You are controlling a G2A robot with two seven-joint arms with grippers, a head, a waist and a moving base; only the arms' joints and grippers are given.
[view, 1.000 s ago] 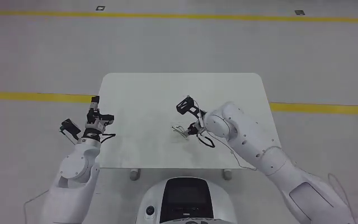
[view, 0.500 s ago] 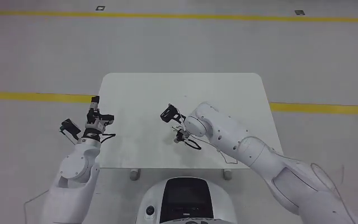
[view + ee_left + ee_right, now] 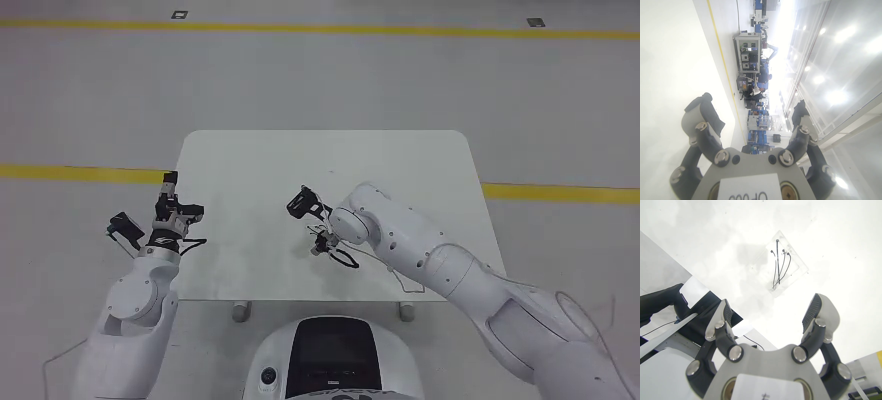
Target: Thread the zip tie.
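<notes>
A: What changed in the last second?
B: The right arm [image 3: 400, 232] swung across the table [image 3: 300, 160] toward the robot's left. It started just to the right of the zip ties [image 3: 778, 262] and ended up over them. For the last half second it's parked, no motion. The left gripper [image 3: 753, 101] hasn't budged the whole time
A: Right gripper [image 3: 770, 306] state?
B: Spread wide, nothing between the fingers
A: Where are the ties exactly?
B: Four black ones, loosely fanned on a clear tray [image 3: 799, 269] lying flat on the table, toward the robot's side. In the right wrist view they sit ahead of the fingertips, apart, no contact
A: And the left one?
B: Also released, empty. It's by the table's left edge, well apart from the tray, aimed out at the room
A: So where's the task?
B: Nothing picked, nothing threaded. I'd say the swing-over was the approach, so this is the pause before the pick. Next it probably has to drop down and pinch a single tie. The tails bunch together at one end, so grabbing two at once looks like the risk. They're also thin and flat on slick plastic, so they could slip
</notes>
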